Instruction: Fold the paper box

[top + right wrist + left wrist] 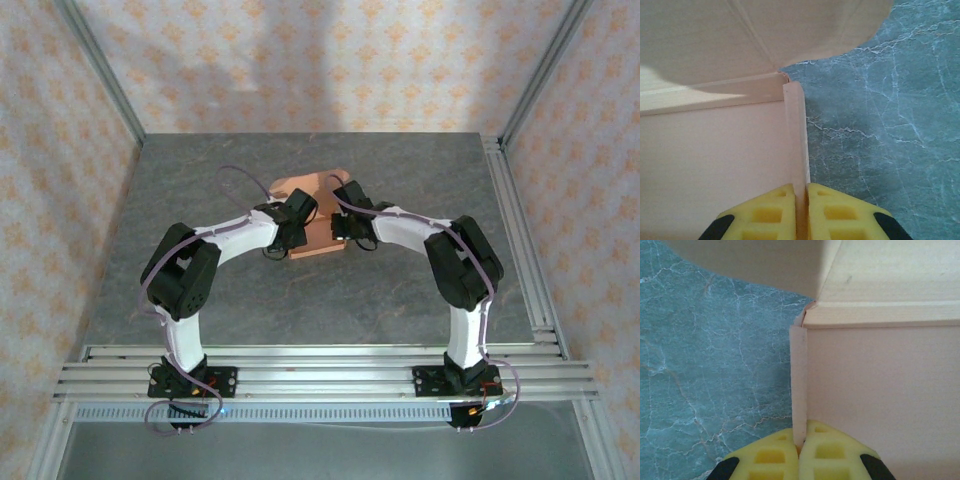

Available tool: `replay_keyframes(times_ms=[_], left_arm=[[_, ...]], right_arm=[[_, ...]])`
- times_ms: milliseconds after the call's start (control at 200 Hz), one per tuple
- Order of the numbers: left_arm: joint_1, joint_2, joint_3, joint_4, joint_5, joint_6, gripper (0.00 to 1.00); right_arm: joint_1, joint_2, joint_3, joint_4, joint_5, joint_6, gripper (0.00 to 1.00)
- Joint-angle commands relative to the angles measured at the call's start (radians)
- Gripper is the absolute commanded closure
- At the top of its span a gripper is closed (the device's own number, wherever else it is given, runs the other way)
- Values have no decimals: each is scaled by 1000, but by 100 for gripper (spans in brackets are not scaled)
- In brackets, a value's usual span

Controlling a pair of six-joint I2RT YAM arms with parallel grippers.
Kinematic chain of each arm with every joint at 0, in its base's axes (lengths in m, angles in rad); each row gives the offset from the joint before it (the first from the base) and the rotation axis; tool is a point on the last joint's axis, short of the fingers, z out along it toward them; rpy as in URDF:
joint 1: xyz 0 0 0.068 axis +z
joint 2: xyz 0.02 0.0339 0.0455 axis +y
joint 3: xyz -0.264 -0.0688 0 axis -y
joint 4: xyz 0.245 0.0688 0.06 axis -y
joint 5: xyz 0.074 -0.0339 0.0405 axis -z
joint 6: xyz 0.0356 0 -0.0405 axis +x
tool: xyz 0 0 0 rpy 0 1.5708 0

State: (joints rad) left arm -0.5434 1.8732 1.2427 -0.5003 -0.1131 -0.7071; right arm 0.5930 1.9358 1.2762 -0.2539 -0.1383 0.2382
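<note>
A: At mid-table, between the two wrists, the salmon-orange thin-cardboard paper box (300,187) is seen lying on the grey marbled table top (400,290), partly formed. Why the symmetric hold?

B: Left first. The left gripper (801,437) is clamped on the box's left side wall (799,375). The strip is nipped between the yellow slotted pads (770,455) and stood upright off the flat base panel (880,400). This is judged to be done so the crease is set and the wall cannot flop outward.

A: And the wide flap at the far end?

B: The pale rounded rear flap (750,260) is seen raised beyond the corner, overhanging the table in both wrist views. It is gripped by neither arm. Whether a corner tab is tucked cannot be told.

A: Right side?

B: Mirrored. The right gripper (801,195) is closed on the right side wall (797,135). The cardboard is sandwiched between its pads, the wall is upright, and bare table is seen just outside it.

A: So both walls are pinned to square the tray.

B: That is the reading. With both walls held vertical, the base is restrained from sliding and the rear flap can be brought over. Folding is judged about midway. The thin walls could be buckled if the pinch is dragged.
</note>
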Motion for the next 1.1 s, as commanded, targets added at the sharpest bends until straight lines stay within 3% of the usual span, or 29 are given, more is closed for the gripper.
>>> replay_keyframes(times_ms=[0,265,345,435,621,711,811,941,1096], left_arm=[[-4,9,23,-24,-14,11,100],[-5,-16,13,-13,-22,35,96],[-5,-17,17,-13,-19,44,95],[-5,-13,21,-12,-7,44,95],[-4,-14,19,-12,-8,40,95],[-4,-26,11,-9,-14,39,92],[-5,-66,-7,7,-20,34,81],[-4,-143,-28,17,-19,39,44],[-5,-324,-104,79,-24,85,17]], right_arm=[[11,35,36,-78,84,-24,92],[37,83,117,-233,260,-7,93],[37,95,122,-240,268,-5,80],[37,94,116,-218,250,1,79],[37,107,135,-217,248,12,100],[37,101,136,-220,254,11,100],[37,85,130,-219,278,11,100],[30,53,112,-208,285,9,100],[8,-18,56,-145,280,2,100]])
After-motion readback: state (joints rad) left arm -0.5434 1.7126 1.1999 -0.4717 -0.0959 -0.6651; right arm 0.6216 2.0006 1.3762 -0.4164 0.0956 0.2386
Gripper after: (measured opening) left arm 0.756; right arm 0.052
